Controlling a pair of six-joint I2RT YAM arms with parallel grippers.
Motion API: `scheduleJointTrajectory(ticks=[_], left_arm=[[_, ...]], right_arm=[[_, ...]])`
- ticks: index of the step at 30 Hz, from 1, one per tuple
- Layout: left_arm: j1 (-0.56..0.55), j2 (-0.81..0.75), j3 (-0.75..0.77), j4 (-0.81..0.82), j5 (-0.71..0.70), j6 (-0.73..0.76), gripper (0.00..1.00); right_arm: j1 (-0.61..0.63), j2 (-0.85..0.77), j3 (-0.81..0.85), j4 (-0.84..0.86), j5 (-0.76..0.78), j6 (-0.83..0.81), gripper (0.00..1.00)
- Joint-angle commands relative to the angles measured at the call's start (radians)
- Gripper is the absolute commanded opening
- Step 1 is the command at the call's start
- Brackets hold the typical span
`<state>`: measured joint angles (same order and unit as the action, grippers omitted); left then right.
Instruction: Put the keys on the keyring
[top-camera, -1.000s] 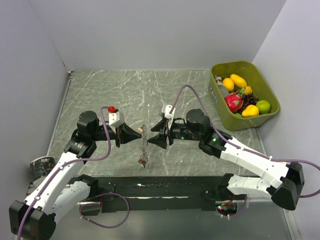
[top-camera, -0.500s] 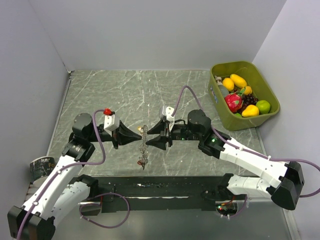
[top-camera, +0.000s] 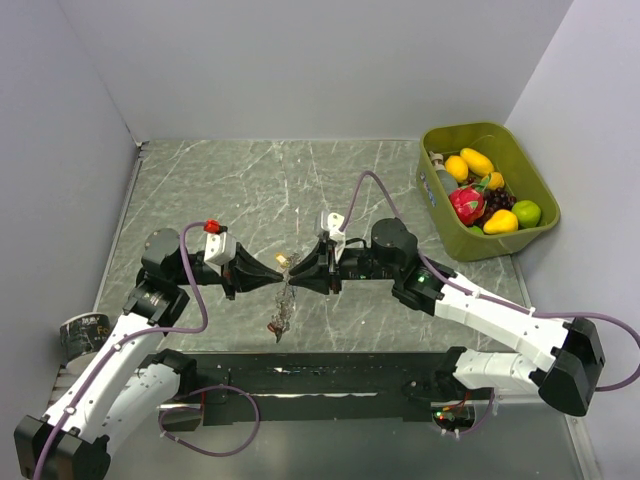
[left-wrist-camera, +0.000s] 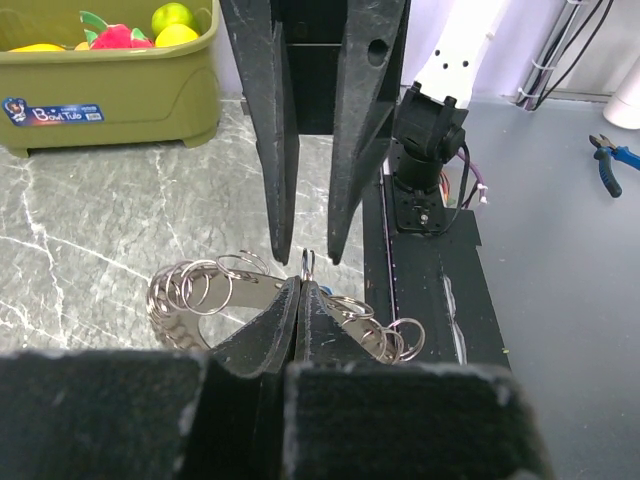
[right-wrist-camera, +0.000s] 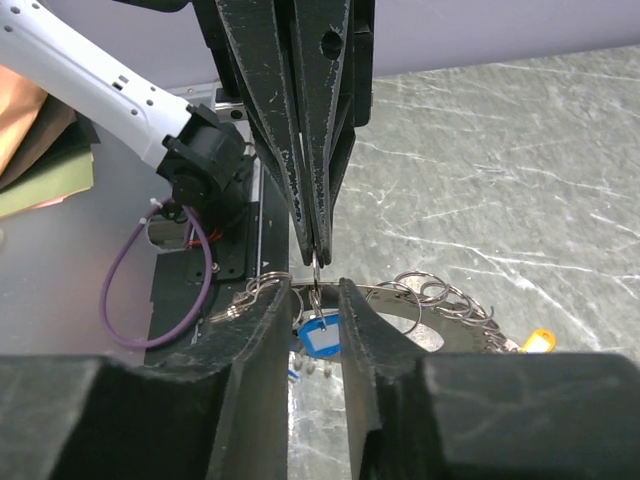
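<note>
The keyring (top-camera: 285, 300) hangs in mid-air between both arms, a metal band strung with several small rings (left-wrist-camera: 190, 290). My left gripper (top-camera: 281, 275) is shut on a thin ring at the keyring's top (right-wrist-camera: 315, 268). A blue-tagged key (right-wrist-camera: 320, 335) dangles from that ring. My right gripper (right-wrist-camera: 315, 300) faces the left one tip to tip, with its fingers (right-wrist-camera: 365, 320) standing on either side of the blue tag and a narrow gap left. A yellow tag (right-wrist-camera: 541, 340) hangs further along the band, and a red tag (right-wrist-camera: 225, 312) sits at the other end.
An olive bin (top-camera: 432, 205) of toy fruit stands at the table's back right. The black base plate (top-camera: 320, 375) of the arms runs along the near edge. A small roll (top-camera: 80, 335) sits by the left arm. Grey walls close the table on three sides.
The right gripper edged toward the left one until their tips meet at the keyring. The right jaws narrowed around the blue tag. The keyring swung slightly left.
</note>
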<state>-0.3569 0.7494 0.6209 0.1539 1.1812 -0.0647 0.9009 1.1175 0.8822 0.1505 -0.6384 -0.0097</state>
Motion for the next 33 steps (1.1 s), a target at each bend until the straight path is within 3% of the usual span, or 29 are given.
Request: scheduleJointTrajectory(ticks=[1, 4, 8, 16, 20, 22, 26, 29, 33], left_arm=[[-0.004, -0.019, 0.007, 0.067, 0.026, 0.002, 0.01], [-0.004, -0.018, 0.007, 0.070, 0.029, -0.003, 0.01], [-0.004, -0.019, 0.007, 0.072, 0.029, -0.004, 0.01], [-0.005, -0.019, 0.011, 0.053, 0.017, 0.008, 0.01], [-0.005, -0.001, 0.030, -0.003, -0.023, 0.048, 0.01], [-0.010, 0.022, 0.054, -0.051, -0.037, 0.092, 0.08], [-0.019, 0.074, 0.100, -0.151, -0.060, 0.160, 0.36], [-0.030, 0.099, 0.157, -0.299, -0.103, 0.267, 0.50], [-0.086, 0.126, 0.189, -0.309, -0.140, 0.285, 0.62]], right_arm=[[0.007, 0.005, 0.008, 0.069, -0.018, 0.032, 0.29], [0.006, 0.016, 0.012, 0.073, -0.027, 0.043, 0.20], [0.006, 0.047, 0.040, 0.054, -0.029, 0.062, 0.00], [0.006, 0.061, 0.077, -0.015, -0.015, 0.040, 0.00], [0.006, 0.053, 0.133, -0.138, 0.023, -0.051, 0.00], [0.006, 0.053, 0.174, -0.248, 0.040, -0.116, 0.00], [0.004, 0.059, 0.248, -0.437, 0.074, -0.222, 0.00], [0.004, 0.080, 0.310, -0.575, 0.092, -0.298, 0.00], [0.004, 0.126, 0.389, -0.719, 0.132, -0.351, 0.00]])
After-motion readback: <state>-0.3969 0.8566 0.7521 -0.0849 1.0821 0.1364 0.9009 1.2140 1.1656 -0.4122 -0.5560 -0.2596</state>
